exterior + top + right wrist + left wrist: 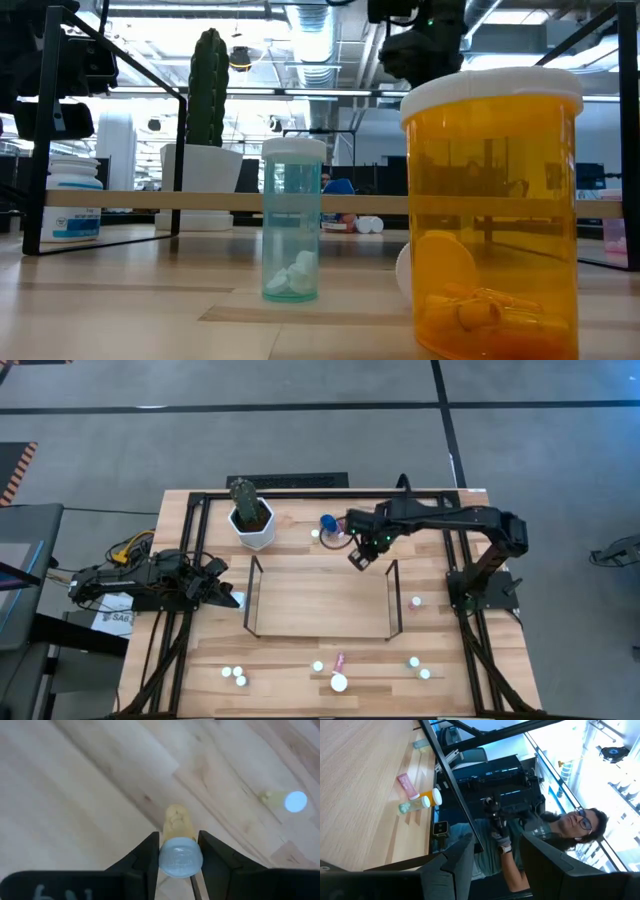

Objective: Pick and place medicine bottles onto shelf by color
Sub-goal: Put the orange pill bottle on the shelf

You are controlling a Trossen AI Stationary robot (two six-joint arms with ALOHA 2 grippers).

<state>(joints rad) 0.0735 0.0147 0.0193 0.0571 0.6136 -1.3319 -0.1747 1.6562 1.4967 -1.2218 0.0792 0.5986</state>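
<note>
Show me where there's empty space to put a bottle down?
The shelf top between its two end panels is bare. So is the table strip left of the cactus pot. The front edge is crowded with bottles.

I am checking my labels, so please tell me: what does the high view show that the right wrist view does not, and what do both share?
Only the high view shows the whole shelf with its end panels, the cactus pot, the blue-capped bottle, the bottles along the near edge of the table, and the left gripper resting at the table's left side.

Only the right wrist view shows a small yellowish bottle between the right gripper's jaws.

Both show the right gripper over light wood.
</note>
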